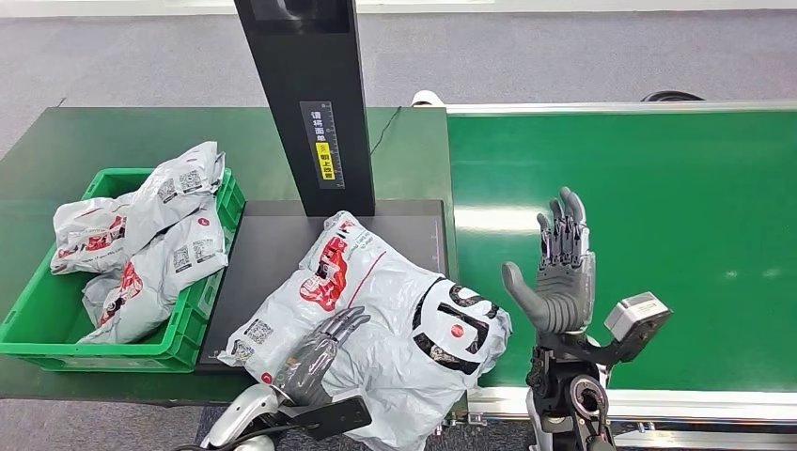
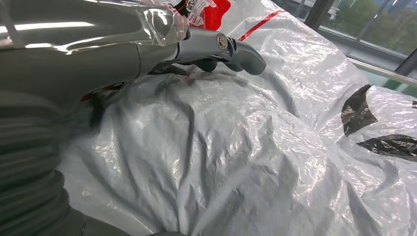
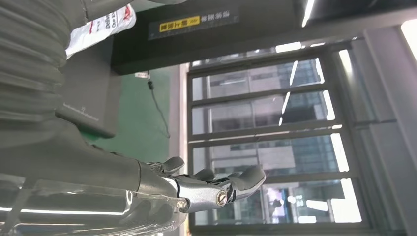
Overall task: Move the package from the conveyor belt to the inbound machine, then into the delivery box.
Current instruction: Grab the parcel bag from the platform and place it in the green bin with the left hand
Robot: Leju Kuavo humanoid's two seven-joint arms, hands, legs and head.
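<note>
Here, left of frame, green delivery box holding grey bags. Centre-low: package on the inbound machine platform, overhanging its near edge, left hand resting flat on top, fingers extended, not clasping. Right: right hand raised upright, fingers spread, holding nothing, over bare conveyor belt.

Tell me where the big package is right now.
In the head view the big package lies on the dark scanner platform below the black post, right of the green box, with the left hand resting on it.
</note>
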